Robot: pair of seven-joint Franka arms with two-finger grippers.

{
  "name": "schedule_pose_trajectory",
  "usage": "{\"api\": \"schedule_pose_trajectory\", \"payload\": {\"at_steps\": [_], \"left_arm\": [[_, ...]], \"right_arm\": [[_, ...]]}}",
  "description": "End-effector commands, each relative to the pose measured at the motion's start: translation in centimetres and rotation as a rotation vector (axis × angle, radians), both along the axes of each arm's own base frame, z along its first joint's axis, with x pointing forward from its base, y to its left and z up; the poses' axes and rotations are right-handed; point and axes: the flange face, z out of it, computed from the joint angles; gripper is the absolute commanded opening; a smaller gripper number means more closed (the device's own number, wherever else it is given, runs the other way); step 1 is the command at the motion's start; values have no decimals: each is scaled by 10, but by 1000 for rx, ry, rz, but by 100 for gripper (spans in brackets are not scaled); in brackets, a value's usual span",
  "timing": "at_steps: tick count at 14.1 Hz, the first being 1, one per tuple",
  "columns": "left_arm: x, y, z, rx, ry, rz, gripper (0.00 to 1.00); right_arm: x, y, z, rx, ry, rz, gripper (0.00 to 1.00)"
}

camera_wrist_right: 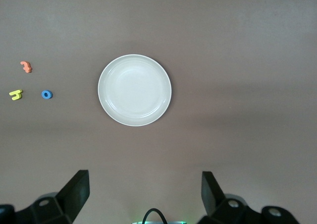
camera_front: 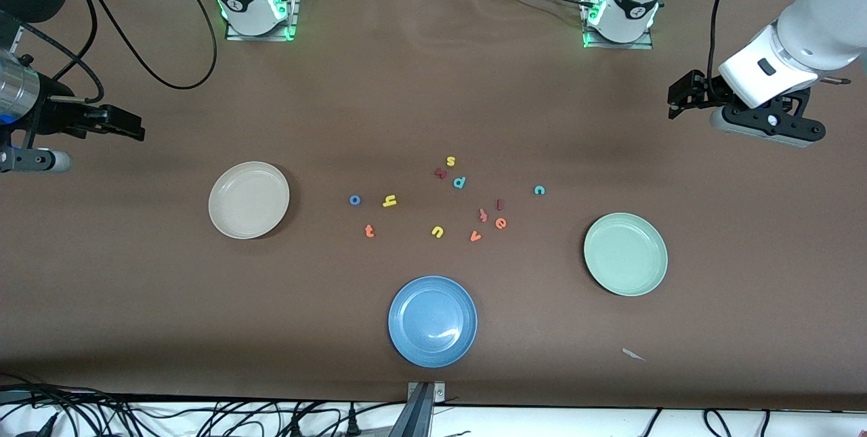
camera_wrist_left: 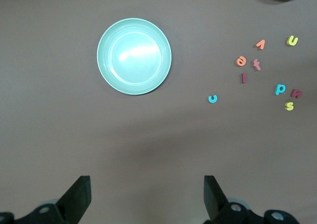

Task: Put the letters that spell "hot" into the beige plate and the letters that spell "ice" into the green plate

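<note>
The blue "o" [camera_front: 355,200], yellow "h" [camera_front: 389,201] and orange "t" [camera_front: 369,230] lie on the table between the beige plate [camera_front: 248,200] and the other letters. Dark red "i" [camera_front: 500,204], orange-red "e" [camera_front: 500,223] and teal "c" [camera_front: 539,190] lie toward the green plate [camera_front: 625,254]. Both plates hold nothing. My left gripper [camera_front: 677,98] hangs open over bare table at the left arm's end, with the green plate [camera_wrist_left: 133,56] in its wrist view. My right gripper [camera_front: 135,129] hangs open at the right arm's end, with the beige plate [camera_wrist_right: 134,90] in its wrist view.
A blue plate [camera_front: 432,320] sits nearer the front camera than the letters. Among the letters also lie a yellow "u" [camera_front: 437,232], yellow "s" [camera_front: 450,161], teal "p" [camera_front: 459,182], orange "v" [camera_front: 475,236], a pink letter [camera_front: 483,215] and a dark red one [camera_front: 440,173].
</note>
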Motion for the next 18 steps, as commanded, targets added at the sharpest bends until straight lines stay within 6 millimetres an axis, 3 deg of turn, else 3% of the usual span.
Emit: {"api": "schedule_pose_trajectory", "payload": {"at_steps": [1,18], "left_arm": [[0,2,7,20,-10,5,100],[-1,1,8,18,-12,6,100]], "right_arm": [[2,0,3,1,-5,15,100],[8,1,4,2,-45,5,100]]}}
